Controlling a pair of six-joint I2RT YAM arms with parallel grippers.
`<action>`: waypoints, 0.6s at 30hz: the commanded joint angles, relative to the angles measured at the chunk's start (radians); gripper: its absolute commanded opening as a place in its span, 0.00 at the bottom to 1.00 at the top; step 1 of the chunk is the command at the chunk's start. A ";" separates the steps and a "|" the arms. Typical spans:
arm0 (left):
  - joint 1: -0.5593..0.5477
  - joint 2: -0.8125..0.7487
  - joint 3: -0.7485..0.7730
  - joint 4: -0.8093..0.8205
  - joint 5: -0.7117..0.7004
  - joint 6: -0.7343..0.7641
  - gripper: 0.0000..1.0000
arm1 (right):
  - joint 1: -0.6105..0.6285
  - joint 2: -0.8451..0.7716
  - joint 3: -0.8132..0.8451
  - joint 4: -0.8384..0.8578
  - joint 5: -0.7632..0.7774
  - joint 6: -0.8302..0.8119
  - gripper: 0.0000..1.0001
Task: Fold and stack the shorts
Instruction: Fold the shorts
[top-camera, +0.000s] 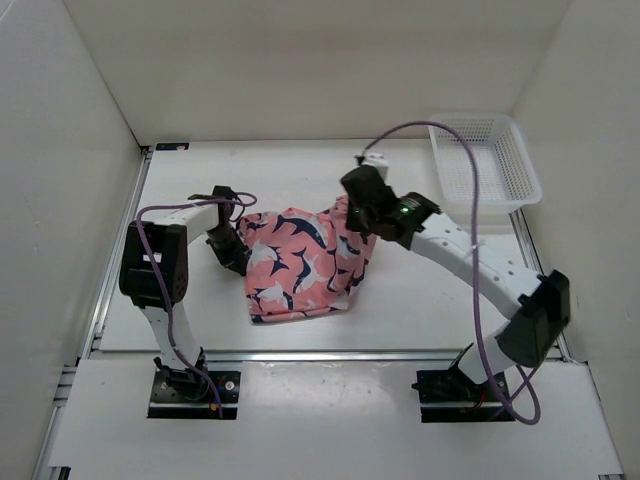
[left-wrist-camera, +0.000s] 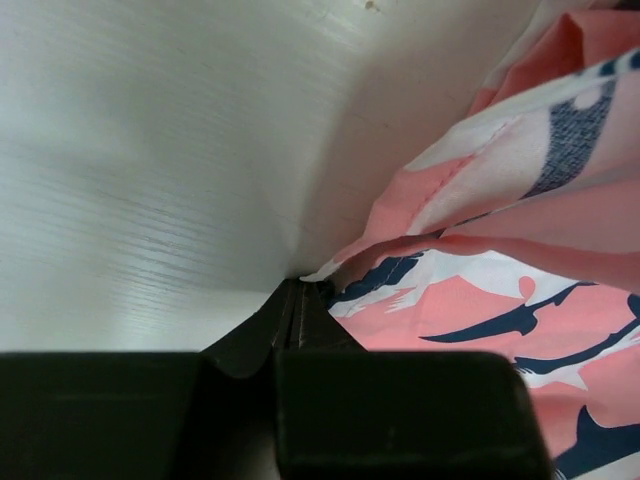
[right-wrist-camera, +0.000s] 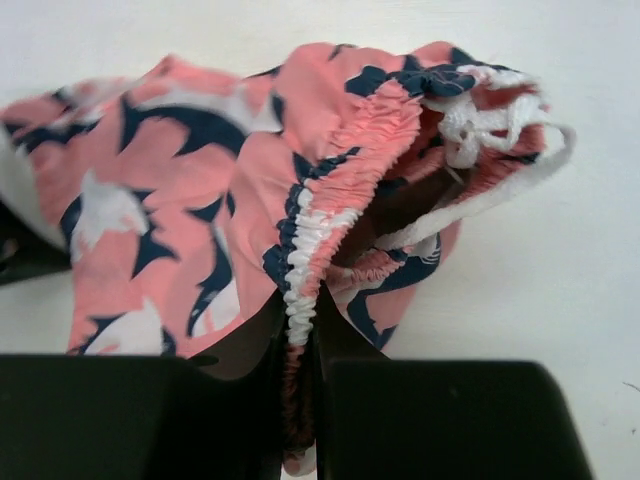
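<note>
Salmon-pink fabric shorts (top-camera: 300, 265) with navy-and-white whale print are lying bunched at the centre of the white table (top-camera: 420, 310), not yet flat and not yet folded. Long axis is running roughly 8-to-2 o'clock in the top view, with the 2 o'clock end lifting off the surface.

White mesh plastic basket (top-camera: 520, 175) is sitting well apart at the table's 1 o'clock corner, with nothing visible inside.

Both arms are working opposite ends:
- right gripper (top-camera: 362, 222) is sitting at the shorts' 2 o'clock end. Its wrist view is showing the jaws clamping the gathered elastic waistband (right-wrist-camera: 330, 170), with the band running straight down between the fingers.
- left gripper (top-camera: 235, 255) is sitting at the shorts' 9 o'clock edge. Its wrist view is showing the fingers (left-wrist-camera: 290, 310) pressing together with a white-edged hem corner (left-wrist-camera: 318, 270) right at the tips. I'm reading that as a pinch on the corner, though how deep the bite goes is hidden.

Cloth between the two grips is sagging in loose folds, and the waist opening is gaping toward 3 o'clock in the right wrist view.

Judging the next move: it's hinging on that 9-to-2 o'clock line between the grips, since drawing apart along it should be tensioning and flattening the fabric. The thin left pinch is looking like the likelier one to slip.
</note>
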 joint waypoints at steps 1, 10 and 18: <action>-0.008 0.012 0.017 0.038 0.016 -0.001 0.10 | 0.161 0.148 0.158 -0.042 0.104 -0.073 0.00; -0.008 -0.008 -0.003 0.047 0.025 0.017 0.10 | 0.364 0.504 0.444 -0.065 0.139 -0.137 0.00; 0.042 -0.051 -0.012 0.047 0.053 0.037 0.10 | 0.384 0.644 0.553 -0.025 0.051 -0.166 0.00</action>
